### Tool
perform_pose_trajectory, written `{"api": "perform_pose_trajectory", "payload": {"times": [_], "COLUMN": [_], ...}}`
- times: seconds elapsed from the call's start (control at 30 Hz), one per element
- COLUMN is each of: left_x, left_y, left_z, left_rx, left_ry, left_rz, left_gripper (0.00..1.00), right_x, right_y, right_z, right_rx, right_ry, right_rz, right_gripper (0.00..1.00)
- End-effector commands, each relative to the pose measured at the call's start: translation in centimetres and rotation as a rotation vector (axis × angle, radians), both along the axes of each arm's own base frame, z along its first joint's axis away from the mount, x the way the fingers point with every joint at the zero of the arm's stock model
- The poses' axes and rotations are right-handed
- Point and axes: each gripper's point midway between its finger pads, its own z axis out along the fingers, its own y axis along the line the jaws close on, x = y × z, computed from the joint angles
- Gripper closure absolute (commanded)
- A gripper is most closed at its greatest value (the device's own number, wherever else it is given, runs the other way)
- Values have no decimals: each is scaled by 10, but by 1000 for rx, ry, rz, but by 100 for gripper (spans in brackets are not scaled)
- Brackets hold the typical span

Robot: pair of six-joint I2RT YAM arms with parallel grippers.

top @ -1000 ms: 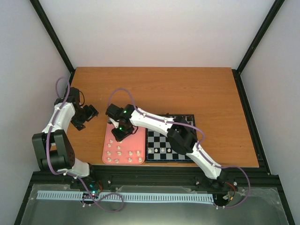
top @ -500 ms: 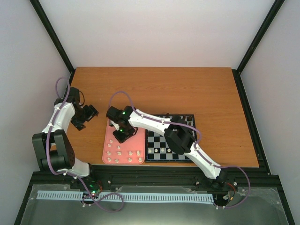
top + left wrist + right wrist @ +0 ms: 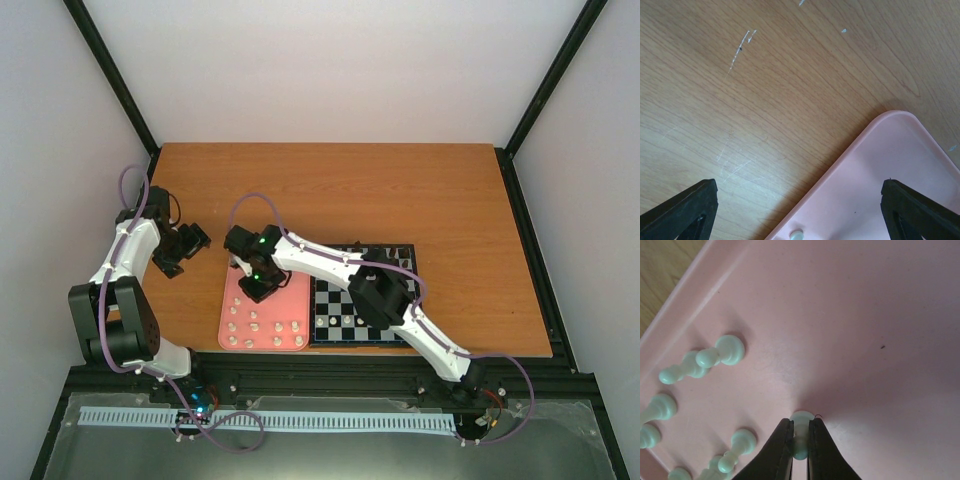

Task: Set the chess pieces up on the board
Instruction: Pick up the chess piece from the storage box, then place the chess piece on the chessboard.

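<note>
My right gripper is shut on a cream-white chess piece that stands on the pink tray. Other cream-white chess pieces lie and stand to its left on the tray. From above, the right gripper is over the tray's far left part, and several pieces stand in rows near the tray's front. The board lies just right of the tray, with a few white pieces on its near row. My left gripper is open over the tabletop at the tray's corner.
The pink tray touches the board's left side. The left arm is folded at the table's left edge, its gripper left of the tray. One piece shows at the bottom of the left wrist view.
The right gripper's jaws have closed on the chess piece on the tray, and the wrist has shifted slightly down. The left arm has not moved.
</note>
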Motion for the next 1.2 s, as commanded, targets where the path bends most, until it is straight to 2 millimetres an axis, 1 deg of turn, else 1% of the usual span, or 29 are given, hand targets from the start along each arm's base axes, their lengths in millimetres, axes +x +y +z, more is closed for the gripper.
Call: {"api": "perform_pose_trajectory", "payload": {"times": [0.0, 0.07, 0.13, 0.17, 0.23, 0.33, 0.4, 0.5, 0.53, 0.6, 0.7, 0.83, 0.97, 1.17], "left_x": [7, 7, 7, 8, 8, 9, 9, 10, 10, 10, 9, 9, 9, 8], "left_y": [2, 1, 1, 1, 1, 0, 1, 1, 0, 0, 0, -1, -2, -2], "left_z": [7, 8, 8, 8, 8, 7, 7, 7, 7, 6, 6, 6, 6, 5], "left_rx": [-9, -11, -12, -11, -12, -17, -17, -19, -18, -20, -20, -21, -29, -27], "left_ry": [-24, -26, -26, -27, -25, -24, -24, -22, -22, -19, -18, -23, -24, -24], "left_rz": [4, 1, -2, -2, -2, -3, -3, -3, -5, -6, -6, -11, -13, -13], "left_gripper": [0, 0, 0, 0, 0, 0, 0, 0, 0, 0, 0, 0, 0, 0], "right_x": [11, 17, 25, 28, 36, 38, 36, 24, 18, 9, -3, -15, -23, -36], "right_y": [-9, -22, -38, -49, -78, -126, -159, -204, -217, -236, -254, -272, -280, -284], "right_z": [22, 33, 56, 61, 70, 76, 75, 64, 60, 54, 49, 40, 37, 31], "right_rx": [-14, -16, 8, 5, -14, -54, -79, -130, -149, -176, -198, -230, -231, -217], "right_ry": [-74, -97, -129, -139, -165, -181, -173, -151, -146, -134, -131, -127, -117, -76], "right_rz": [-22, -60, -112, -136, -193, -272, -328, -396, -410, -434, -468, -504, -520, -521], "right_gripper": [97, 97, 97, 97, 97, 97, 97, 97, 97, 97, 97, 97, 97, 97]}}
